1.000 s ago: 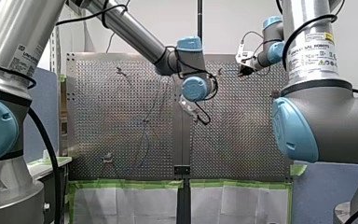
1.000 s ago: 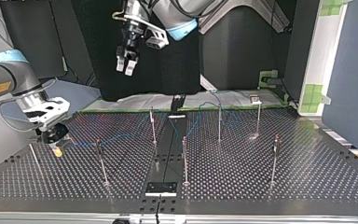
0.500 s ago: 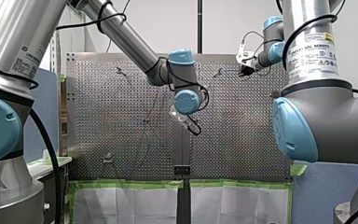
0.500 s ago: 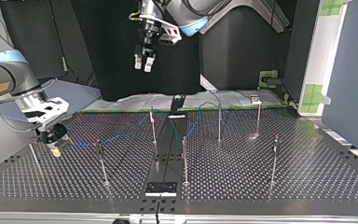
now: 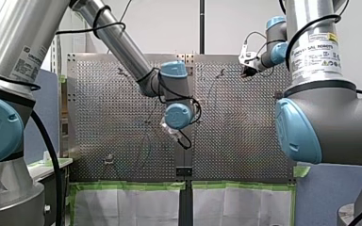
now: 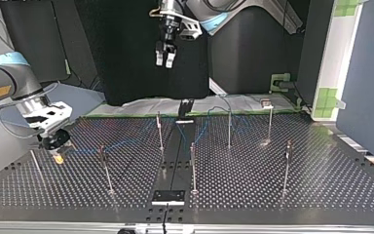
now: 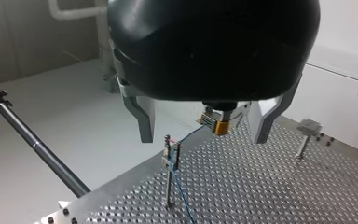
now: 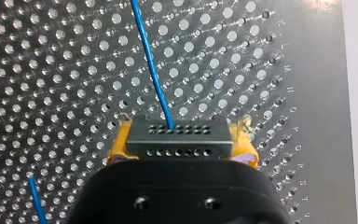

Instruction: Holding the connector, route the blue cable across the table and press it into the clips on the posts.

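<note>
Right wrist view: you see the right jaws clenched on the connector [image 8: 178, 135] of the blue cable [image 8: 154, 77]; left wrist view: left jaws stand wide apart.

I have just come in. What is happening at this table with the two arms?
My right pincer is shut on the connector, close in front of the perforated table at the top view's left. The blue cable leaves the connector and runs across the table past several thin posts. Whether it sits in every clip is too small to tell. My left pincer hangs open and empty, well out in front of the table, near its middle.
</note>
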{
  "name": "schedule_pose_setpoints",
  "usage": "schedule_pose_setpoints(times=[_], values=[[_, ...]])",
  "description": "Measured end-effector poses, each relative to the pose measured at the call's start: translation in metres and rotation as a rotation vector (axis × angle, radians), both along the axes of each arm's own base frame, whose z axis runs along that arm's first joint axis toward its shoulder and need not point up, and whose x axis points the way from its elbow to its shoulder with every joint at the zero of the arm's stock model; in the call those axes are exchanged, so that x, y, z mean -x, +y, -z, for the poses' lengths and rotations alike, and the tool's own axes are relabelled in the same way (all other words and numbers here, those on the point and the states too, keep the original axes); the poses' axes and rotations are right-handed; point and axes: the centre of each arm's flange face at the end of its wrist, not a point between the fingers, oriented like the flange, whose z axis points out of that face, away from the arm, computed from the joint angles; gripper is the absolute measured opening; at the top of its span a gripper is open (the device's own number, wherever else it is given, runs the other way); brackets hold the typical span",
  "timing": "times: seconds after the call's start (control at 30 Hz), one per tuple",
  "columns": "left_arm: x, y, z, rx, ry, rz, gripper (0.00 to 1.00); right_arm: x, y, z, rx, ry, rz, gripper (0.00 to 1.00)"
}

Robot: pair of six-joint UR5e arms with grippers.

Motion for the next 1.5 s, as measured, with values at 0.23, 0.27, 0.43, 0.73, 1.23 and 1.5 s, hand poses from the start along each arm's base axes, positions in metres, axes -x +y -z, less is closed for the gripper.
schedule_pose_setpoints(times=[0.23, 0.27, 0.43, 0.73, 1.23, 1.5], values=[[0.011, 0.019, 0.021, -0.059, 0.033, -0.005, 1.0, 0.0, 0.0, 0.0, -0.001, 0.0, -0.001, 0.0], [0.013, 0.022, 0.025, -0.069, 0.039, -0.006, 1.0, -0.001, 0.0, 0.0, -0.001, 0.0, -0.001, 0.0], [0.023, 0.035, 0.038, -0.105, 0.062, -0.007, 1.0, -0.002, 0.001, 0.0, -0.002, 0.0, -0.003, 0.0], [0.037, 0.061, 0.061, -0.164, 0.092, -0.011, 1.0, -0.003, 0.002, 0.0, -0.003, 0.002, 0.008, 0.0], [0.053, 0.089, 0.083, -0.254, 0.139, -0.012, 1.0, -0.006, 0.004, -0.001, -0.003, 0.002, 0.003, 0.0], [0.053, 0.089, 0.083, -0.255, 0.139, -0.012, 1.0, -0.006, 0.004, -0.001, -0.002, 0.002, 0.003, 0.0]])
